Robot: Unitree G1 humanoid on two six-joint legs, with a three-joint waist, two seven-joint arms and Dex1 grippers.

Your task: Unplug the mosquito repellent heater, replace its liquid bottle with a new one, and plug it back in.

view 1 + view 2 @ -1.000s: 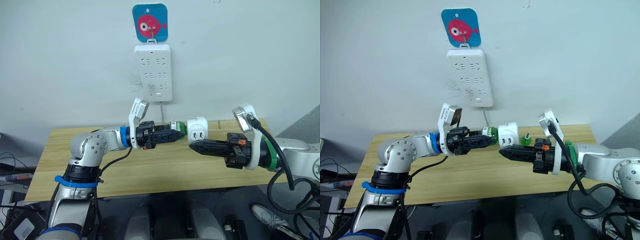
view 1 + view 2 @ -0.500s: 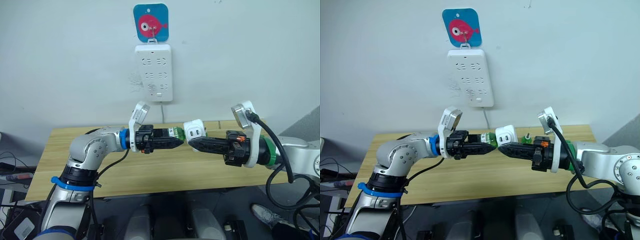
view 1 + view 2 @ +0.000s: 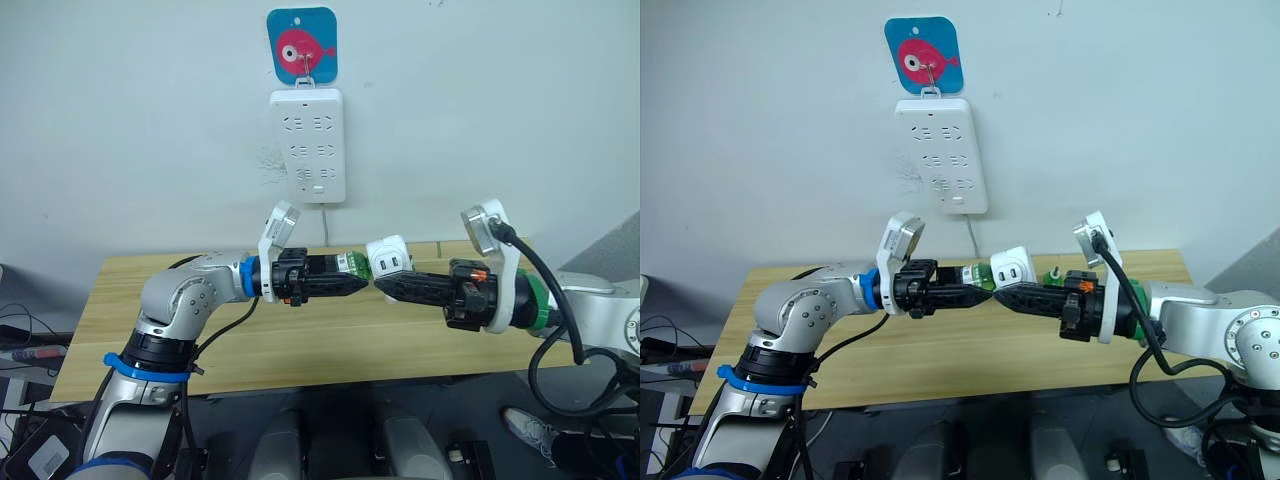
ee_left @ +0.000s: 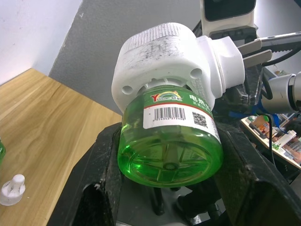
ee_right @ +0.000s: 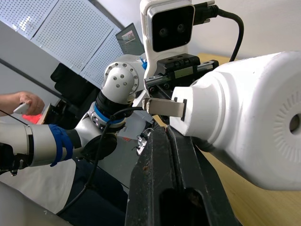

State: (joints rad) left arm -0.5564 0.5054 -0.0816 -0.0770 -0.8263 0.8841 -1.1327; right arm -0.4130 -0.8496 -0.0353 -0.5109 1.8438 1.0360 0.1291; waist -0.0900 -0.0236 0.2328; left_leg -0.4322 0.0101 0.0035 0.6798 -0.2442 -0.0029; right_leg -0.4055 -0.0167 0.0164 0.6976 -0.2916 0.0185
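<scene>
My left gripper (image 3: 362,284) clamps the pale green bottle (image 4: 170,141), seated in the heater (image 3: 390,257) beside my shut right gripper (image 3: 382,286), both above the table (image 3: 300,350), below the wall strip (image 3: 306,145).

Setting: robotics lab or test room, arranged as a mock domestic corner.

Evidence:
- Plain light wooden table (image 3: 300,340) against a bare grey-white wall (image 3: 120,130), both beyond the two grippers.
- White power strip (image 3: 307,145) hung on the wall above the grippers from a hook on a blue fish sticker (image 3: 301,45); its cord drops behind the table.
- Loose cables and electronics (image 3: 25,350) on the floor, off beside the left arm.
- Right wrist view: perforated white wall panels (image 5: 56,33) and dark equipment behind the left arm; a person's hand (image 5: 26,101) holding a small device at the edge.
- Left wrist view: cluttered workbench (image 4: 277,136) with tools past the right gripper.
</scene>
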